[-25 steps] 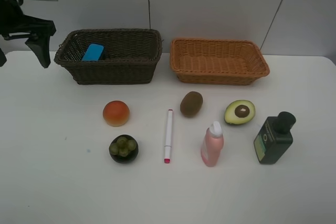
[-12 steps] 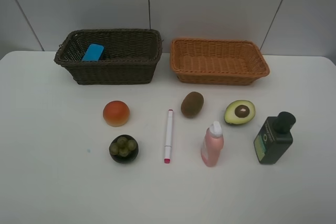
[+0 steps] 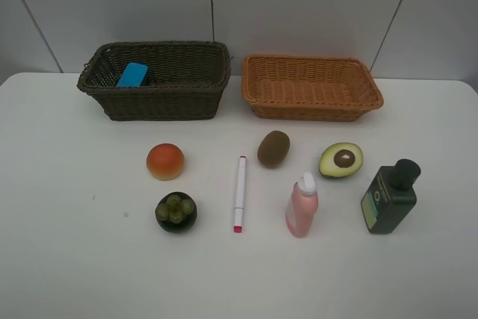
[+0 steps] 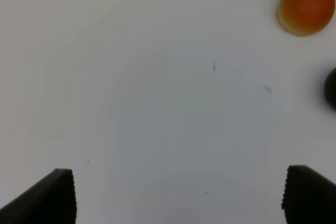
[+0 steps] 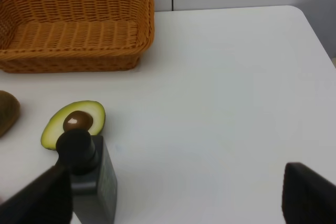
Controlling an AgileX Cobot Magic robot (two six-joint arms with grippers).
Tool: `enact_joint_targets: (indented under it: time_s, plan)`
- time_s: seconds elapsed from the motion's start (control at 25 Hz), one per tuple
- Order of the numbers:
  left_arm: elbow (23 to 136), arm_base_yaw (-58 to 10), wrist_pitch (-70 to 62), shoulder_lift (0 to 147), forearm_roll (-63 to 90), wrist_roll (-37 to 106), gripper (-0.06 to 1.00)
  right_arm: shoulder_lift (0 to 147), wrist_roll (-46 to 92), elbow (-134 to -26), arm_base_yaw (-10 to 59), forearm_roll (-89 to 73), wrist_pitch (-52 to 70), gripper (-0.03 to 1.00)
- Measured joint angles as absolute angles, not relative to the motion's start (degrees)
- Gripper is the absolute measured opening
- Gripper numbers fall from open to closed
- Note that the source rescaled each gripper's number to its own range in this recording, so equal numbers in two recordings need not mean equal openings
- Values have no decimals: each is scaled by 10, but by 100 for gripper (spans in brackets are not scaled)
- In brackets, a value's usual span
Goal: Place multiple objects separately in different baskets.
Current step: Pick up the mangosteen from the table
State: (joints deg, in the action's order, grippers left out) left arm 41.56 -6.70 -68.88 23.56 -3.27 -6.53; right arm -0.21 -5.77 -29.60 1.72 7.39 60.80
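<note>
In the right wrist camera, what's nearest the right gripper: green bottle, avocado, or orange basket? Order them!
1. Green bottle, right beside the right gripper.
2. Avocado, just past the bottle.
3. Orange basket, far back by the wall.

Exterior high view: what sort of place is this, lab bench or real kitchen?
Probably a lab test bench, not a kitchen: a white table, a plain panelled wall behind it, a dark brown basket and an orange-tan basket, with a white marker and a halved avocado laid out apart in front.
</note>
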Motion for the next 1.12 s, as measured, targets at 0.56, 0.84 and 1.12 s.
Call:
enact_joint_targets:
  time_s: [0.56, 0.84, 1.12]
  plan:
    - [414, -67, -689, 221, 7, -32, 97, -2, -58, -296, 17, 74, 608, 100]
    - [414, -67, -681, 238, 27, -21, 97, -2, -58, -296, 17, 74, 608, 100]
    - [414, -67, -662, 382, 167, 97, 97, -2, -58, -296, 17, 74, 608, 100]
